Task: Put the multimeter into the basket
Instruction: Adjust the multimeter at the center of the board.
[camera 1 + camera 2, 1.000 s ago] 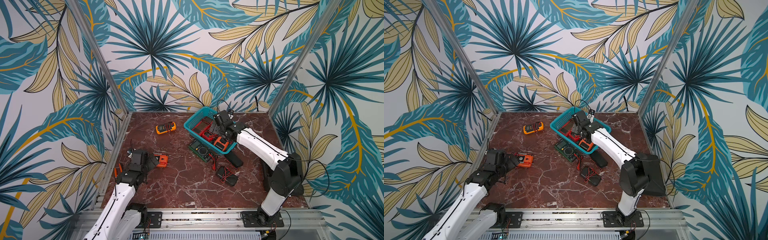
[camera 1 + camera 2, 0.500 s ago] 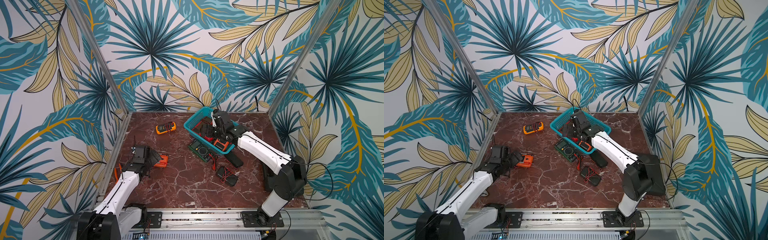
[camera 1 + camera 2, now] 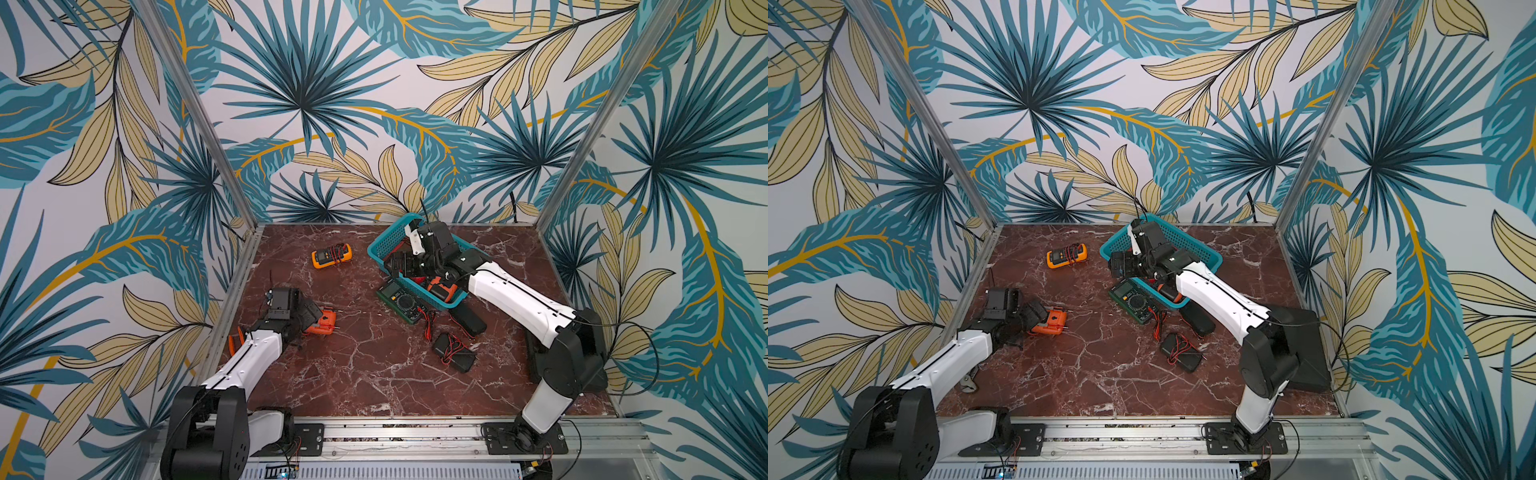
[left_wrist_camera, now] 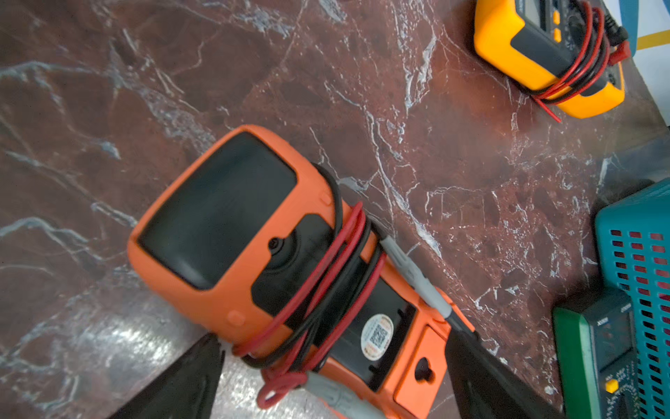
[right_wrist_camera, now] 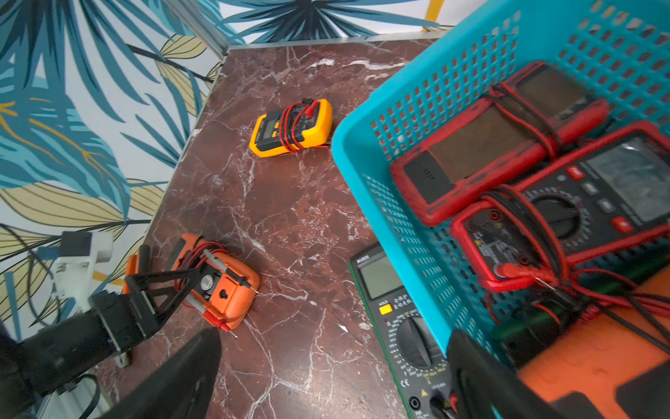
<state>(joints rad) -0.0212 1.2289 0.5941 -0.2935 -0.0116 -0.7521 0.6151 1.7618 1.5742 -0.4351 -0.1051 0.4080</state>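
Note:
An orange multimeter (image 4: 224,217) wrapped in red and black leads lies face down on the marble at the left (image 3: 325,324) (image 3: 1055,322) (image 5: 221,286). My left gripper (image 4: 335,335) (image 3: 311,316) is open, one finger on each side of the meter's near end. The teal basket (image 3: 386,237) (image 3: 1200,245) (image 5: 453,72) (image 4: 638,254) stands at the back. It holds two red meters (image 5: 489,145) and an orange one (image 5: 598,344). My right gripper (image 5: 335,335) (image 3: 400,266) hangs open and empty over the basket's left rim.
A yellow multimeter (image 3: 332,255) (image 4: 544,54) (image 5: 290,127) lies at the back left of the basket. A green one (image 3: 401,301) (image 3: 1133,301) (image 5: 395,308) touches the basket's front wall. Two black meters (image 3: 453,353) (image 3: 467,318) with loose red leads lie in front of it.
My left arm has reached forward and brought its open jaws around the orange multimeter's end. My right gripper has swung left across the basket to its left rim.

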